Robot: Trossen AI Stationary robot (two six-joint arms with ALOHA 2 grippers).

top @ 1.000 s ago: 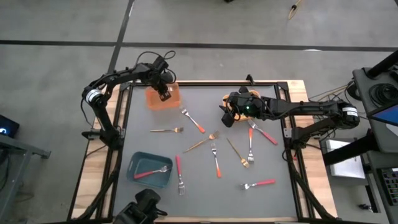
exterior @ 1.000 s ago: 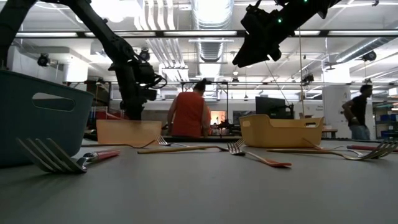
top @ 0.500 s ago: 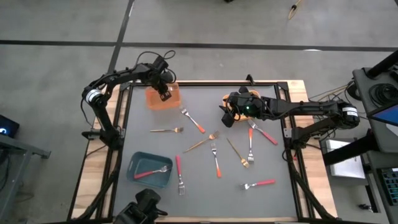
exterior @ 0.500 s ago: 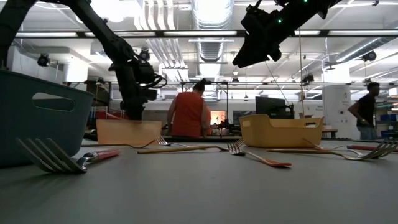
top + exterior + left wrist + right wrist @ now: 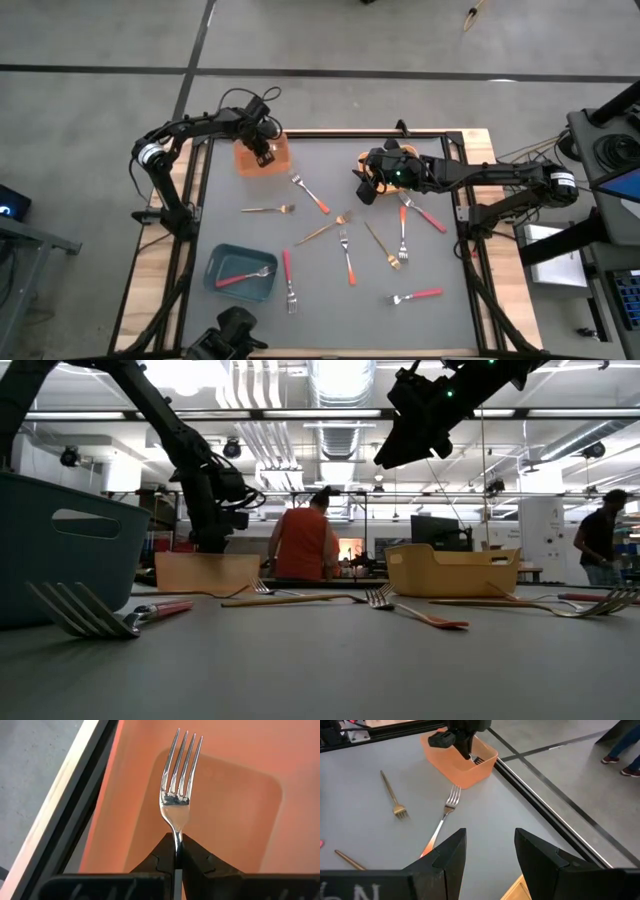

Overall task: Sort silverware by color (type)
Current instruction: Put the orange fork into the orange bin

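From above, the left gripper (image 5: 265, 152) hangs over the orange bin (image 5: 262, 157), hiding what it holds; its wrist view shows jaws pinching a fork (image 5: 179, 800), handle hidden; the right gripper (image 5: 490, 852), jaws spread, hovers over the worktop (image 5: 330, 300).

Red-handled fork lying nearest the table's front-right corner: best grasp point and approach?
Judging by its pose, grip the red-handled fork mid-handle, coming straight down from above. It lies flat on the table, apart from other forks, handle pointing right, so close the fingers across the thin handle; the right gripper, open, is nearer.
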